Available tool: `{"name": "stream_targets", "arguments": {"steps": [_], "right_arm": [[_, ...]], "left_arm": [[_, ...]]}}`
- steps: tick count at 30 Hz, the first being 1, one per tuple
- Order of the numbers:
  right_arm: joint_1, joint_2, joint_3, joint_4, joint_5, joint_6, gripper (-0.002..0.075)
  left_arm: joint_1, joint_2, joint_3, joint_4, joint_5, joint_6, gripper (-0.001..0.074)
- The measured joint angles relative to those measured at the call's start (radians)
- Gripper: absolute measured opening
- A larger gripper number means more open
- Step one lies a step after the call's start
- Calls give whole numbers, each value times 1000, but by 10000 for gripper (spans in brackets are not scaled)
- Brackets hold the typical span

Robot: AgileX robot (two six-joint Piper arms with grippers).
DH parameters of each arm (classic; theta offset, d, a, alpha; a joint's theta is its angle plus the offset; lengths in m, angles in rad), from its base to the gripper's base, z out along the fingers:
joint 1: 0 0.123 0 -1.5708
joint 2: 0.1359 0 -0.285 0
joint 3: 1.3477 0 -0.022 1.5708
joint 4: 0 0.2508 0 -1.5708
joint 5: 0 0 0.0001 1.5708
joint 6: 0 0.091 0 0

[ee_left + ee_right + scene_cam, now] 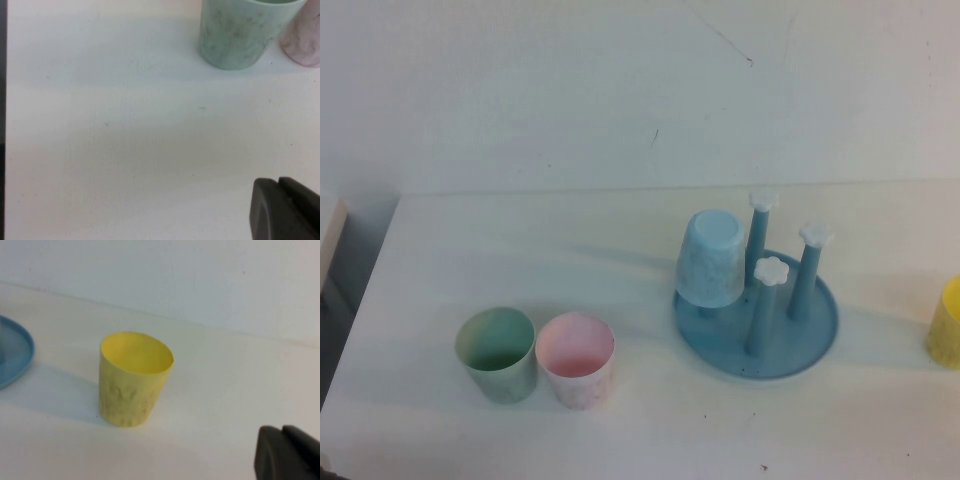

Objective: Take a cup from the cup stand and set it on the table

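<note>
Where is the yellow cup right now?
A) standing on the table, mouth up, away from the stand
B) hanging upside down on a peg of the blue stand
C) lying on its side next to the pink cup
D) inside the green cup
A. The yellow cup stands upright on the table, apart from the cup stand; only the light blue cup sits on a peg. The left gripper and right gripper each show only at the edge of their own wrist view.
</note>
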Motion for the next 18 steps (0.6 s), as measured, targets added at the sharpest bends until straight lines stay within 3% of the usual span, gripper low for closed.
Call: {"name": "stream_targets", "arguments": {"steps": [10, 18], "right_arm": [[21, 0, 4, 18, 113, -2, -1], [21, 0, 4, 21, 122, -149, -1]], "left_arm": [[0, 0, 0, 0, 0, 0, -2], [0, 0, 0, 0, 2, 0, -2]]}}
